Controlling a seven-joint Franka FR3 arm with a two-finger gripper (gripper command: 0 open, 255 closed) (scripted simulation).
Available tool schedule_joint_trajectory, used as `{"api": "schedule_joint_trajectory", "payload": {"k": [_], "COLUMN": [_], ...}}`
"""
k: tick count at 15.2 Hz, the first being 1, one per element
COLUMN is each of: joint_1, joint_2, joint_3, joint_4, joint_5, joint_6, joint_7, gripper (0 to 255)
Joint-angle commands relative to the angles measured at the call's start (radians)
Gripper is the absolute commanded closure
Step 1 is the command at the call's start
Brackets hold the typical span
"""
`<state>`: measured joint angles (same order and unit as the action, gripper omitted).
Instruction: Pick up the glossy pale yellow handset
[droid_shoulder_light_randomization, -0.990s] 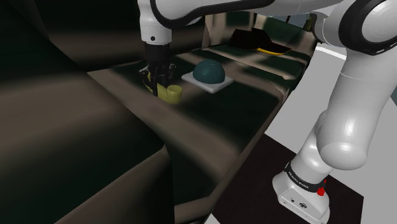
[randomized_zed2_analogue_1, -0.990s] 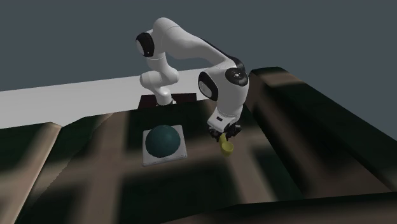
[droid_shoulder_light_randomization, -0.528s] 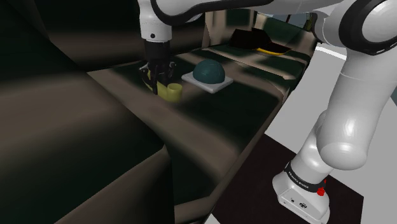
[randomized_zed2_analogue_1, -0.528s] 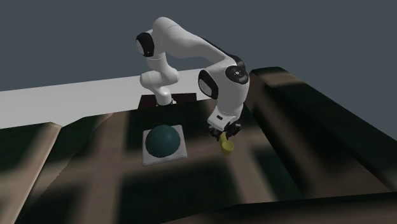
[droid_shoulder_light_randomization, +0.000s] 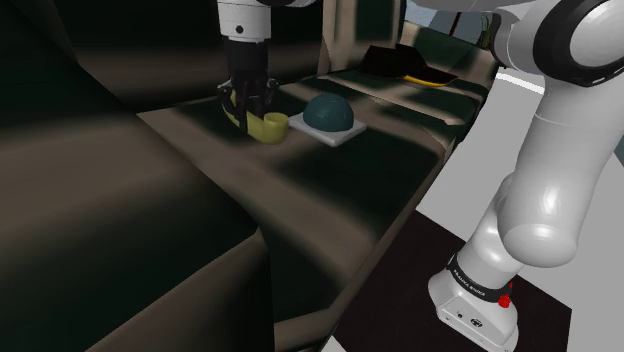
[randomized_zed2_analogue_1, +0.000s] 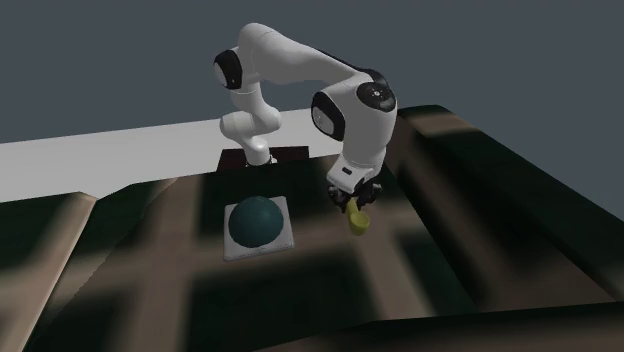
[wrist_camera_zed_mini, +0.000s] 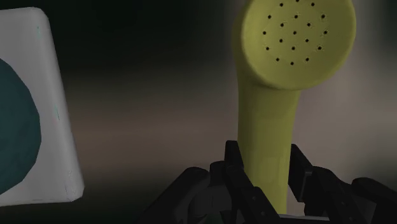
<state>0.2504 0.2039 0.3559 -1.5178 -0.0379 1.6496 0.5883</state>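
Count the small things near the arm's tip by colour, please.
Yellow: 1, the handset, clasped in the end effector.
Dark teal: 1, the dome.
White: 1, the square slab under the dome.
Total: 3.

One yellow handset (wrist_camera_zed_mini: 267, 114), one teal dome (randomized_zed2_analogue_1: 255, 222), one white square slab (randomized_zed2_analogue_1: 235, 253).

Handset (wrist_camera_zed_mini: 267, 121): lower end hidden between the clasping fingers of the gripper (wrist_camera_zed_mini: 265, 156); earpiece top clipped by the wrist view's edge.
Slab (wrist_camera_zed_mini: 60, 114) and dome (wrist_camera_zed_mini: 16, 127): cut by the same view's edge.
Arm (droid_shoulder_light_randomization: 545, 150): upper links cut off in the shoulder view.
Far dark object (droid_shoulder_light_randomization: 405, 62): too dim to identify.
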Motion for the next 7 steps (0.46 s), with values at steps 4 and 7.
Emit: {"api": "schedule_joint_trajectory", "payload": {"k": [4,7], "joint_1": [0.005,0.007], "joint_2": [0.012,0.016], "joint_3": [0.002,0.002], "joint_4": [0.084,0.104], "joint_5": [-0.004,-0.005], "joint_6": [-0.072,-0.089], "joint_7": [0.004,0.005], "gripper": [255,255]}}
